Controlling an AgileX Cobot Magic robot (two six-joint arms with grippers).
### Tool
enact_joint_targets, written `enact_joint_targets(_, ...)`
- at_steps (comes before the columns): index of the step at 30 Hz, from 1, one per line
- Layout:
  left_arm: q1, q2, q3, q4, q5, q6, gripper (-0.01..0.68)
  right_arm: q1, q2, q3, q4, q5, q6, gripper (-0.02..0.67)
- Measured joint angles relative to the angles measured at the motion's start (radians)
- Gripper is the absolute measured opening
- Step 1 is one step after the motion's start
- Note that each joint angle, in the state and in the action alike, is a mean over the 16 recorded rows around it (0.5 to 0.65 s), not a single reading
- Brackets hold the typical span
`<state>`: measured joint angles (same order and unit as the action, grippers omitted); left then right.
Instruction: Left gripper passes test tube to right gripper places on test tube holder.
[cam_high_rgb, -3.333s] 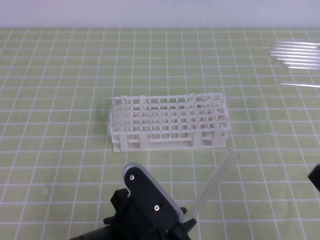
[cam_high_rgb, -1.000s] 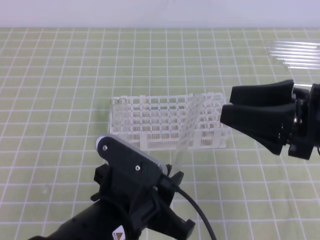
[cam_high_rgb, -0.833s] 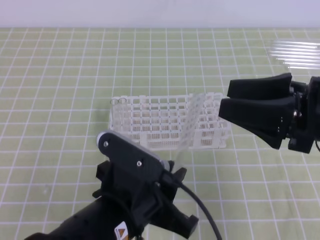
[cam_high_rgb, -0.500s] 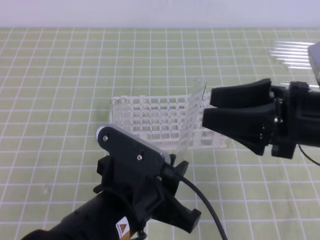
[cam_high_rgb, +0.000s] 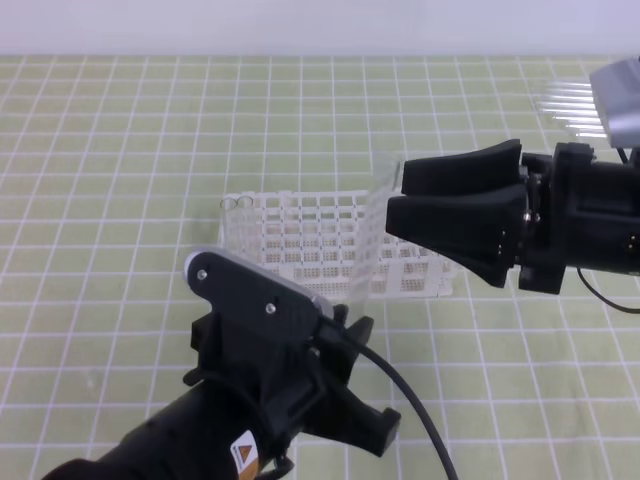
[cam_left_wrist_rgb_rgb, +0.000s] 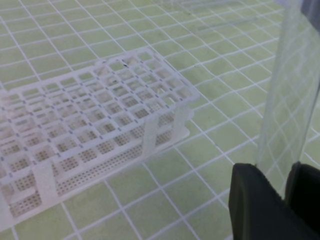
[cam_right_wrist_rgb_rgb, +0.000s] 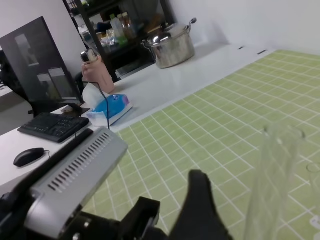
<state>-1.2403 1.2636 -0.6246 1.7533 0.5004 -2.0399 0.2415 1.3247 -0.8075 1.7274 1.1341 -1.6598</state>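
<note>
Stretching across room: green desk (cam_high_rgb: 120, 140) with white grid lines. White plastic lattice test tube holder (cam_high_rgb: 300, 245) at centre. Black two-fingered left hand (cam_high_rgb: 350, 325) low in front, clamped on bottom of slim clear glass test tube (cam_high_rgb: 372, 240), tube near upright. Black wide-jawed right hand (cam_high_rgb: 395, 200) at tube's top, jaws spread wide either side, not gripping. Spare clear tubes (cam_high_rgb: 570, 110) far right.

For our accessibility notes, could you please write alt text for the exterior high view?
The left gripper holds a clear test tube upright over a green gridded mat, while the right gripper, jaws open, reaches in from the right around the tube's upper end. Behind them stands the white test tube holder; spare tubes lie at the far right.
</note>
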Motion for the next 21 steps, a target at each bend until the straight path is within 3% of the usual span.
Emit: enact_joint_targets(21, 0.0, -0.001, 0.0, 0.016, 0.018, -0.043, 0.083, 0.013, 0.028, -0.043, 0.001, -0.018, 0.003, 0.419)
